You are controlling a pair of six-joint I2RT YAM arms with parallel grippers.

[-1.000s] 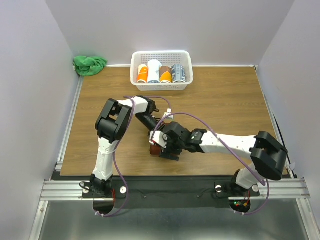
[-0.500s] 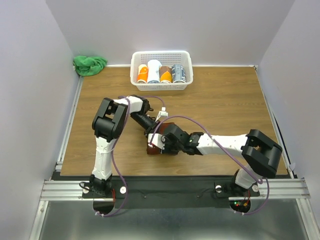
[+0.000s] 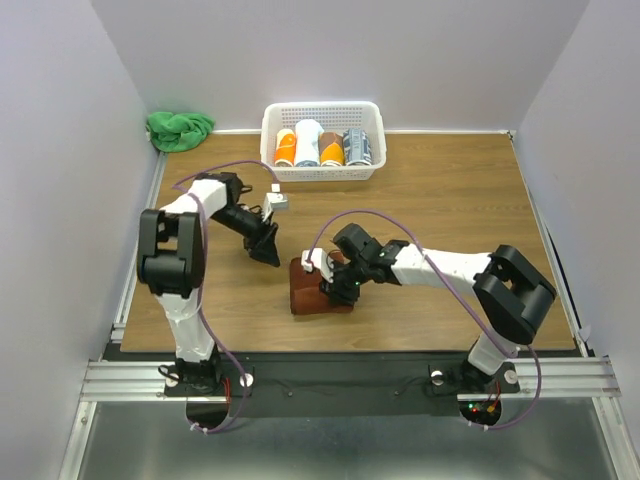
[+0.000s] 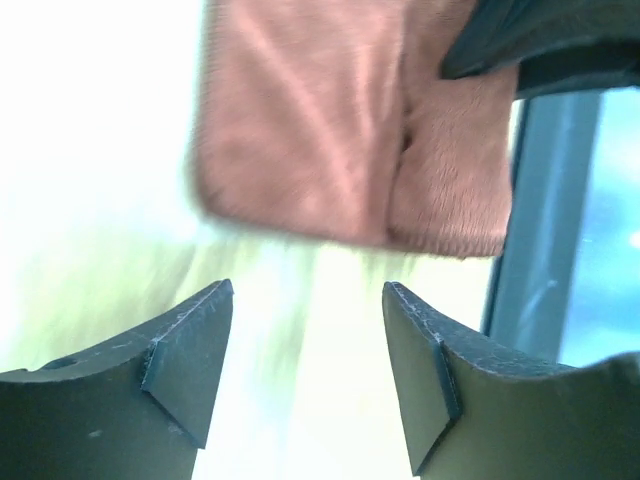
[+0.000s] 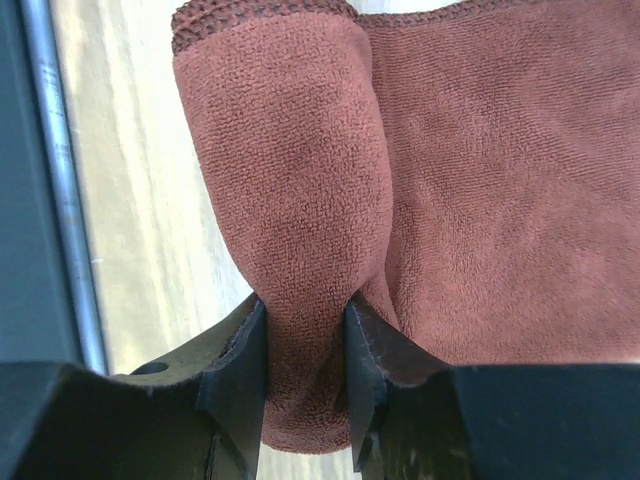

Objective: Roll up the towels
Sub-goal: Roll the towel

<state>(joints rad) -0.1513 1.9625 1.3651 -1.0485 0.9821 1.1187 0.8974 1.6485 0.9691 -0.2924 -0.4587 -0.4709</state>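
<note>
A brown towel (image 3: 308, 288), partly rolled, lies near the table's front edge. My right gripper (image 3: 332, 288) is shut on a rolled fold of this brown towel (image 5: 290, 200), which bulges between the fingers (image 5: 240, 370). My left gripper (image 3: 268, 250) stands open and empty, up and to the left of the towel, apart from it. In the left wrist view the brown towel (image 4: 340, 130) shows blurred beyond the open gripper (image 4: 308, 295). A crumpled green towel (image 3: 178, 129) lies in the far left corner.
A white basket (image 3: 322, 173) at the back holds several rolled towels: orange (image 3: 285, 147), white (image 3: 308, 142), brown-orange (image 3: 331, 148) and grey (image 3: 357, 146). Purple cables loop over both arms. A metal rail runs along the table's left side.
My left gripper let go of the brown towel, opened and drew back up and to the left. My right gripper closed on the towel's rolled fold and shifted slightly left.
</note>
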